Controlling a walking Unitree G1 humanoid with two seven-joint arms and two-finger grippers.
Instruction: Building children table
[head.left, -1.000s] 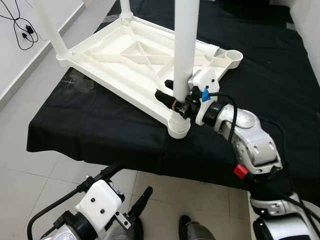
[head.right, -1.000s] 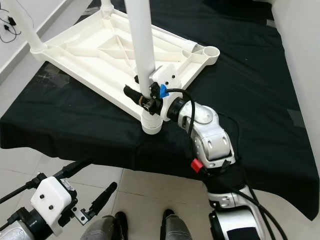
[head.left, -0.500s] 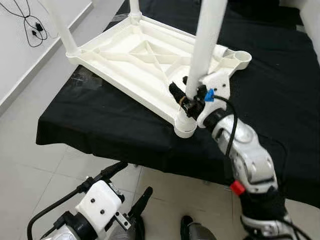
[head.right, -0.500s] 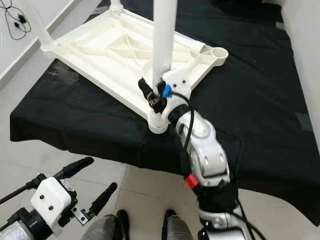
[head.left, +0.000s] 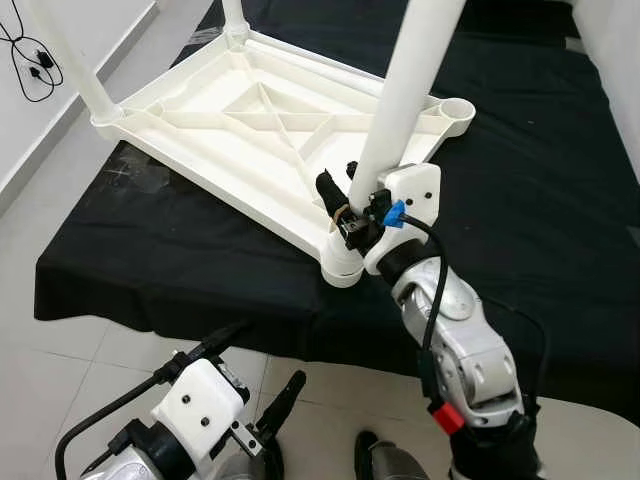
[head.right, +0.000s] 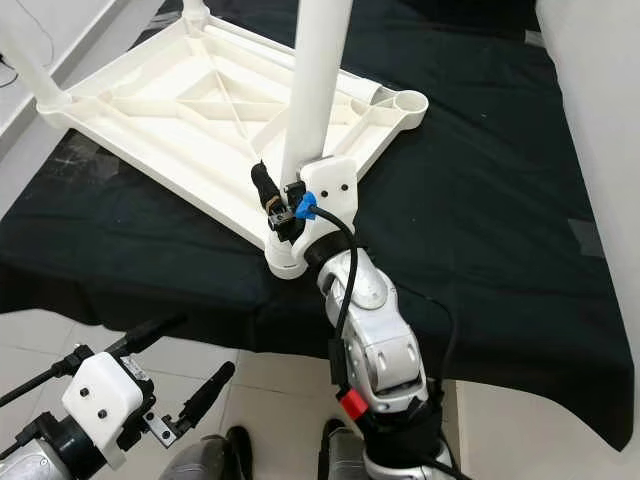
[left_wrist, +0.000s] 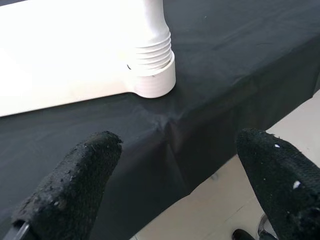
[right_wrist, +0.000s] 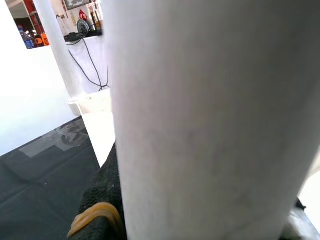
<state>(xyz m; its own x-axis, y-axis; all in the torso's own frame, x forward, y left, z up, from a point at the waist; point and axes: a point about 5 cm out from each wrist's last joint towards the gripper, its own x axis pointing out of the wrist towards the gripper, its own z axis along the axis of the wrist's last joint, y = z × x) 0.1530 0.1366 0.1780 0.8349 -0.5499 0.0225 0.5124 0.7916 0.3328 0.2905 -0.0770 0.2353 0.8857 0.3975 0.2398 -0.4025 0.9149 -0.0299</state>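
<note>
On the black-draped desk (head.left: 560, 180) ahead of us, the left eye view shows the white children's table top (head.left: 250, 120) lying upside down, ribs up. Our right gripper (head.left: 345, 200) has its fingers clamped around the table leg (head.left: 405, 90) just above the near corner socket (head.left: 342, 262), the leg leaning slightly.

In the right eye view, our left gripper (head.right: 185, 365) hangs low over the tiled floor (head.right: 270, 380), fingers spread apart and holding nothing.

Through the left wrist view, we see both fingers (left_wrist: 75, 185) wide apart, with the ribbed socket beyond on the cloth's edge.

Through the right wrist view, the white leg sits very close, a black finger (right_wrist: 102, 200) pressed against it.
</note>
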